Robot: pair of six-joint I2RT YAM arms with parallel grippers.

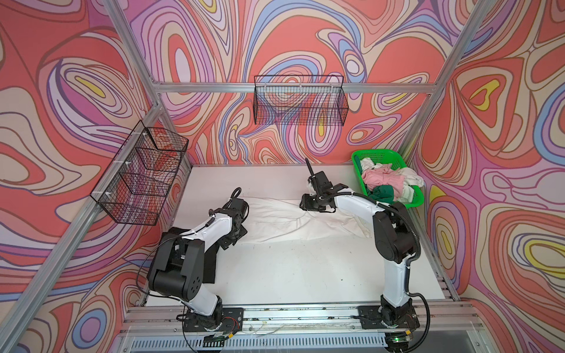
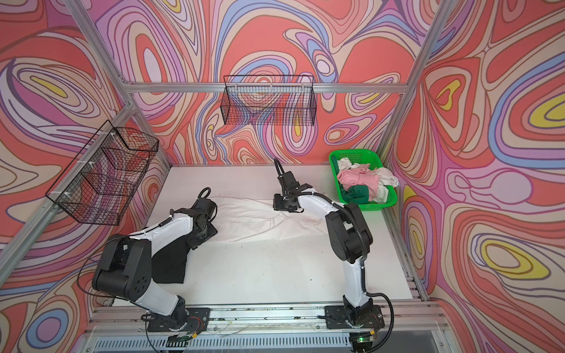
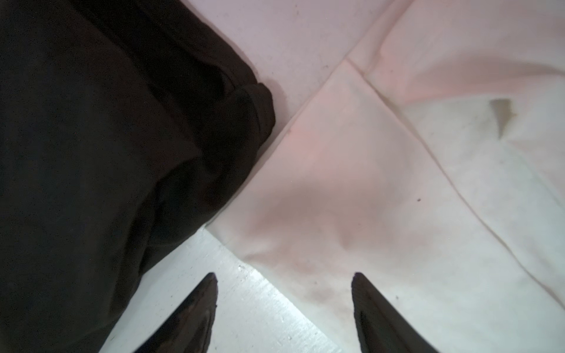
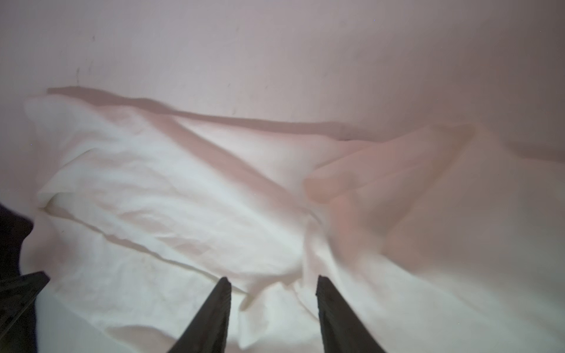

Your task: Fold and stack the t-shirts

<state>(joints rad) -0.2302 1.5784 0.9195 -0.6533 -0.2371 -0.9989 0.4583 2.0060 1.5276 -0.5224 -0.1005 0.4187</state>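
I see my left gripper (image 3: 284, 276) released, jaws apart over a corner of the off-white t-shirt (image 1: 284, 220), which lies spread on the table (image 1: 275, 275) just beside the black t-shirt (image 2: 171, 262). My right gripper (image 4: 272, 278) also stands parted above its wrinkles.

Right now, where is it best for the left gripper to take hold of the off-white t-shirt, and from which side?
Probably the corner of the off-white t-shirt lying flat just ahead of the open left gripper. Come from the bare table side, so one finger can slide under the free edge; the black t-shirt crowds the other side.
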